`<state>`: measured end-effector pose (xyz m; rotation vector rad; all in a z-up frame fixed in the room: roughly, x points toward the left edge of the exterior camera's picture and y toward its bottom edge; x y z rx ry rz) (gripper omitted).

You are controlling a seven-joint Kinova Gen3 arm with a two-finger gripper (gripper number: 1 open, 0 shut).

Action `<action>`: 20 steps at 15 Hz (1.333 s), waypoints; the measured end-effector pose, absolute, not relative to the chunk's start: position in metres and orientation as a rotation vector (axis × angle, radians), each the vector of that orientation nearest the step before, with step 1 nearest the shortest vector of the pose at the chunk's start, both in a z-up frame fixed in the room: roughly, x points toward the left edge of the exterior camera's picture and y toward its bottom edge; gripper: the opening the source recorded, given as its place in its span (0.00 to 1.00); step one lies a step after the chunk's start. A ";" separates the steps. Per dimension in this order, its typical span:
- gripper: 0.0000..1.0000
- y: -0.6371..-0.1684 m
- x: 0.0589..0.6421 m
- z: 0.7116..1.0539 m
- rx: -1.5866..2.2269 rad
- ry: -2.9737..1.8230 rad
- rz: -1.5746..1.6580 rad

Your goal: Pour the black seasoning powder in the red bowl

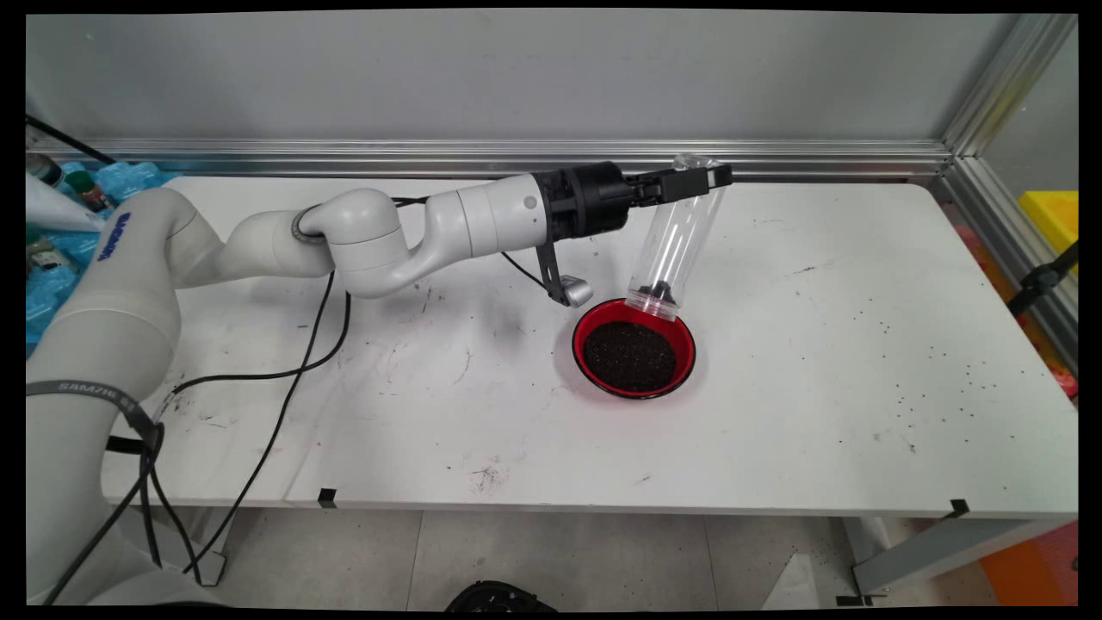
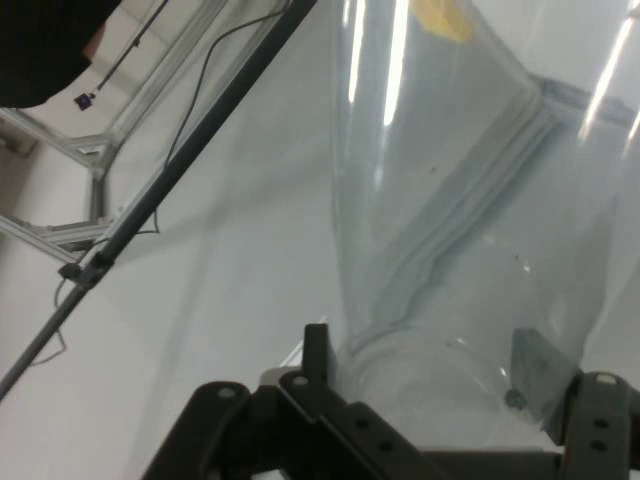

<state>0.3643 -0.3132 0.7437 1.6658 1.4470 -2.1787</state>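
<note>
My gripper [image 1: 699, 178] is shut on the closed end of a clear plastic tube [image 1: 676, 238], held upside down and tilted, its mouth over the far rim of a red bowl [image 1: 634, 347]. A small clump of dark grains sits at the tube's mouth [image 1: 658, 291], just above the bowl. Dark grains [image 1: 629, 355] fill the bowl's bottom. In the hand view the clear plastic tube [image 2: 460, 200] fills the right half of the picture, clamped between the black fingers [image 2: 318, 365] at the bottom edge.
Scattered dark grains [image 1: 938, 379] lie on the white table's right side. Black cables [image 1: 293, 370] hang from the arm across the table's left part. An aluminium frame rail [image 1: 516, 159] runs along the back edge, with a post at the right.
</note>
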 end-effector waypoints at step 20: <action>0.00 -0.321 0.386 0.759 1.520 2.036 -2.113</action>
